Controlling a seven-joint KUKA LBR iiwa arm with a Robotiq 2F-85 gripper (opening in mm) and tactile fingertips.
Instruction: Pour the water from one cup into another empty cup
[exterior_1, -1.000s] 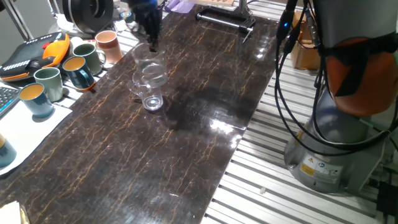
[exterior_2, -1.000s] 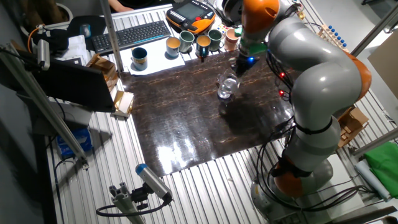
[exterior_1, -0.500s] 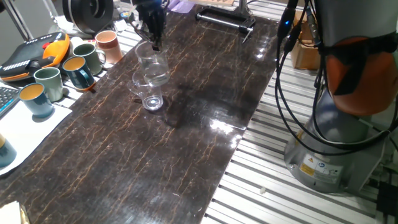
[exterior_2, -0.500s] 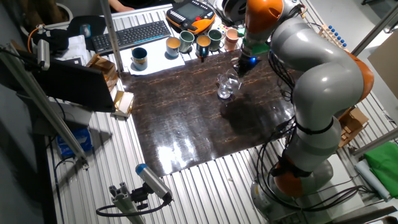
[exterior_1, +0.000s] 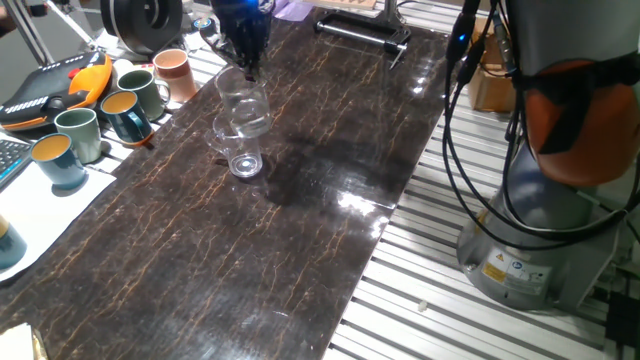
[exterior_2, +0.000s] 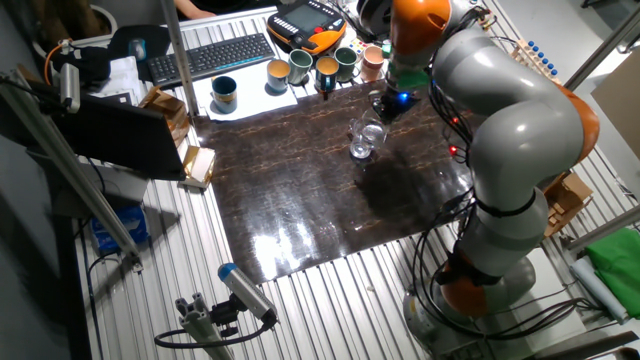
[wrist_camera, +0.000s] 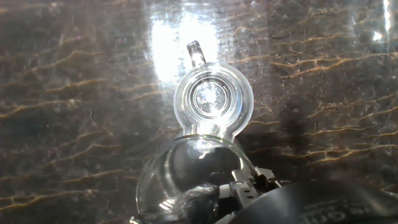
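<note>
Ceramic mugs, six, stand in a loose row at the far left edge: two teal mugs (exterior_1: 58, 160), a grey-green mug (exterior_1: 80, 132), a dark blue-green mug (exterior_1: 127, 117), an olive mug (exterior_1: 147, 90) and a terracotta mug (exterior_1: 175, 70). We list an orange and black pendant (exterior_1: 55, 85) just behind them.

Right of the mugs we record the gripper (exterior_1: 247, 66), pointing down and clamped on the rim of a clear glass (exterior_1: 243, 105), the one cup. It hangs tilted, lifted off the dark marbled table (exterior_1: 300, 250). In the hand view its rim (wrist_camera: 180, 180) fills the near edge, one finger (wrist_camera: 249, 184) against it.

Directly below and just nearer stands the other clear glass (exterior_1: 243, 162), the another empty cup, upright on its thick base. From above (wrist_camera: 213, 99) it shows as concentric rings, and the two glasses overlap in every view.

The water we cannot make out in either glass.

At the far right sits the grey robot base (exterior_1: 530, 235), with black cables (exterior_1: 455, 150) hanging beside it.
</note>
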